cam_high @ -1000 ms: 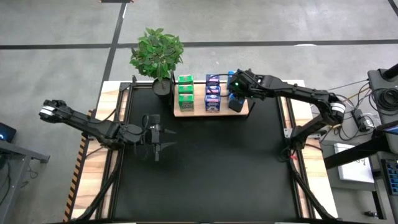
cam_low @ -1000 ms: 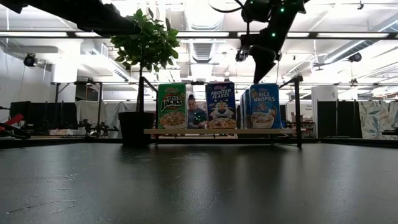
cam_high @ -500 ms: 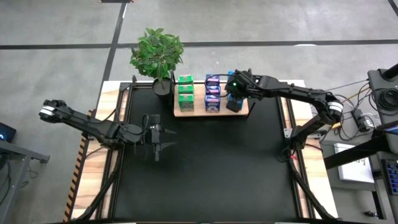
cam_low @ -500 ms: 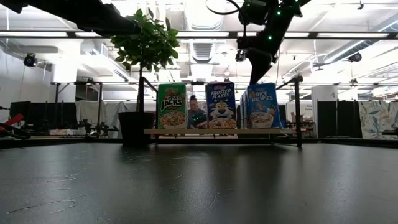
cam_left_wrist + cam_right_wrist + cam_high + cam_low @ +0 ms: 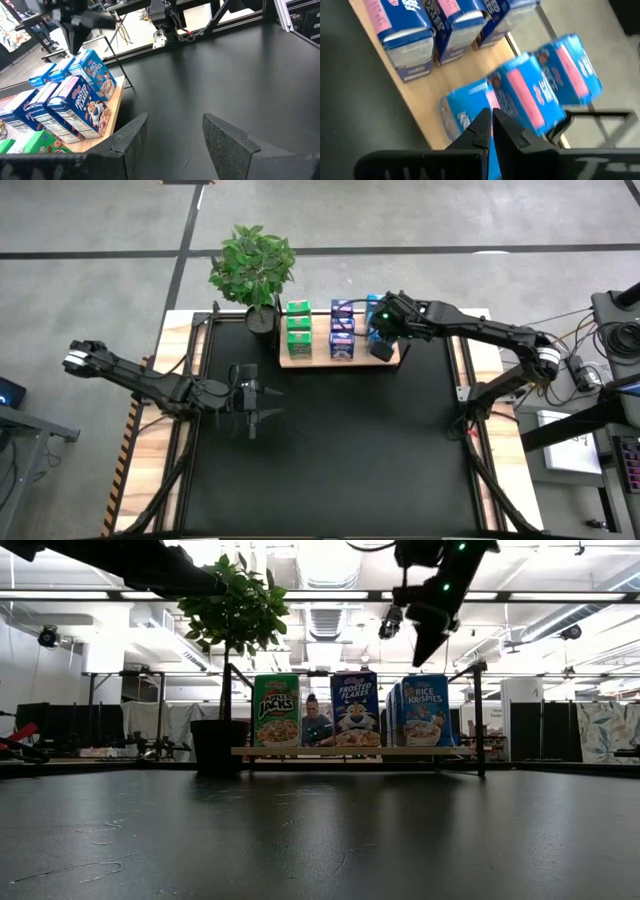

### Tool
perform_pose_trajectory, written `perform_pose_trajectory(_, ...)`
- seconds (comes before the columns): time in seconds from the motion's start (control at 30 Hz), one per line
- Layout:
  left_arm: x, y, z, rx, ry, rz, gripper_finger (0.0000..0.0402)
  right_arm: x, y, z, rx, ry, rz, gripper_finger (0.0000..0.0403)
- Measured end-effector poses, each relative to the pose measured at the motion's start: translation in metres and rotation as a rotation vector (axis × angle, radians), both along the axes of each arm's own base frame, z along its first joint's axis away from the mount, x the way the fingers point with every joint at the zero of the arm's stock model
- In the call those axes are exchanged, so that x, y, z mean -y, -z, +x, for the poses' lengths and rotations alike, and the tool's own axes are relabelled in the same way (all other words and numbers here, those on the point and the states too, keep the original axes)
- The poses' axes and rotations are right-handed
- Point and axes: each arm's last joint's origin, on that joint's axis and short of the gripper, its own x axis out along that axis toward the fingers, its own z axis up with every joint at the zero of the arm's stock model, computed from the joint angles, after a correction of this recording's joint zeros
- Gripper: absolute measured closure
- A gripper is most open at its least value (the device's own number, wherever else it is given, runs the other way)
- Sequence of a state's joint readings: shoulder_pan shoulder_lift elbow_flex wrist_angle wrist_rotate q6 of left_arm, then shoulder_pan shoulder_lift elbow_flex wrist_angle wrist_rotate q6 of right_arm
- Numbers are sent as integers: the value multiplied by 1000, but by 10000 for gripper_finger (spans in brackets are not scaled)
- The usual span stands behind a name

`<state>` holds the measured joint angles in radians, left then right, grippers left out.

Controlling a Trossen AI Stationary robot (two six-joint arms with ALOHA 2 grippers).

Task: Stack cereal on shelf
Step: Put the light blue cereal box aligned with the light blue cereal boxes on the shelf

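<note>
Above the right end of the shelf [image 5: 340, 352], the right gripper [image 5: 384, 330] has its two fingers pressed together and holds nothing; in the right wrist view the fingertips [image 5: 492, 125] meet in one point over the blue cartons [image 5: 540, 90]. I judge that closed jaws are useful here as a blunt tool, to nudge a carton straight, not to carry one. In the low view this gripper [image 5: 428, 635] hangs a little above the Rice Krispies carton [image 5: 425, 710] and does not touch it.

All the cereal stands upright on the wooden board in three rows: the green cartons [image 5: 298, 328] nearest the plant [image 5: 253, 265], the Frosted Flakes cartons [image 5: 342, 330] in the middle, and the blue Rice Krispies row at the right end. The labels face the front, so the stacking looks almost or fully complete.

The right arm reaches from the right side of the table, stretched long across the black mat [image 5: 330, 450], with the wrist bent down over the shelf.

The left gripper [image 5: 250, 395] waits over the left part of the mat, well apart from the shelf, with its fingers [image 5: 131, 140] spread open and empty, pointing right across the empty mat.
</note>
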<state>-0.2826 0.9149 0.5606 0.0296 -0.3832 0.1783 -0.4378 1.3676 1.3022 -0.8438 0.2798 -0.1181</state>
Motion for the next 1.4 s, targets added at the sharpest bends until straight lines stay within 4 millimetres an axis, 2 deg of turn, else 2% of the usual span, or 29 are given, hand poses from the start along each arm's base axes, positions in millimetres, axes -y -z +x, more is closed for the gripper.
perform_pose_trajectory(0.13, 0, 0, 0, 0, 0, 0, 230, -7, -10, -14, 17, 50, 49, 394)
perform_pose_trajectory(0.23, 0, 0, 0, 0, 0, 0, 230, -9, -8, -18, 23, 35, 75, 394)
perform_pose_trajectory(0.47, 0, 0, 0, 0, 0, 0, 230, -12, -14, -13, 92, -19, 15, 394)
perform_pose_trajectory(0.67, 0, 0, 0, 0, 0, 0, 230, -18, -5, -18, 64, -47, 175, 394)
perform_pose_trajectory(0.83, 0, 0, 0, 0, 0, 0, 230, -20, 15, -23, -11, -13, 233, 394)
perform_pose_trajectory(1.03, 0, 0, 0, 0, 0, 0, 230, -18, 24, -26, -78, 30, 150, 394)
perform_pose_trajectory(1.4, 0, 0, 0, 0, 0, 0, 230, -16, 24, -27, -98, 41, 99, 394)
